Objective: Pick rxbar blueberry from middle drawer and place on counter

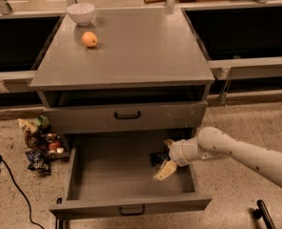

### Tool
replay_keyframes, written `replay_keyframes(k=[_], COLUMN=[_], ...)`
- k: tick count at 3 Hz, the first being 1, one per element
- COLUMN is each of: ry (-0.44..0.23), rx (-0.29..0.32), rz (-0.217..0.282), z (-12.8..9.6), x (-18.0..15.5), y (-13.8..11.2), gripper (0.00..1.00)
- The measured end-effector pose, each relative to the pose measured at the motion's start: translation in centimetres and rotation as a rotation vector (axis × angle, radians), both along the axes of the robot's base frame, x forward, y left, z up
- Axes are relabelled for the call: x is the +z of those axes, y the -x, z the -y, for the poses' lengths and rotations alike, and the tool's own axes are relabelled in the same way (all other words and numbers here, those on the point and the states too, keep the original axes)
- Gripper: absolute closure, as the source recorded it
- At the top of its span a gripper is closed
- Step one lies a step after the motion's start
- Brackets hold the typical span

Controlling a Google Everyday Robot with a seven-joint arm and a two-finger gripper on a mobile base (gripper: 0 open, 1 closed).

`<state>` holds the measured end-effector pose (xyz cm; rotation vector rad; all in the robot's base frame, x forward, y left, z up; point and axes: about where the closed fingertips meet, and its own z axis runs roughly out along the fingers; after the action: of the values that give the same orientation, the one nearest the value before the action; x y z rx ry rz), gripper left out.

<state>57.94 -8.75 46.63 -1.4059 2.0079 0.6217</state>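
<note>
White arm [246,152], cream claw [166,157] in drawer [112,175]

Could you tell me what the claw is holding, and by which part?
Nothing yet: the claw sits open in the middle drawer, fingers straddling the right end of the rxbar blueberry.
</note>
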Motion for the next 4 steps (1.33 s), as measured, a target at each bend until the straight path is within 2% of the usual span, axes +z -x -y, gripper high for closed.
replay_keyframes(k=[1, 2, 3, 4], ry=[-0.055, -0.088, -0.063, -0.050], rx=[0.006, 0.000, -0.021, -0.040], rz=[0.030, 0.033, 0.038, 0.046], z=[-1.1, -1.8, -2.2, -1.9], x=[-1.9, -4.0, -5.4, -8.6], y=[-2.3, -4.1, -4.7, -4.7], gripper=[0.00, 0.00, 0.00, 0.00])
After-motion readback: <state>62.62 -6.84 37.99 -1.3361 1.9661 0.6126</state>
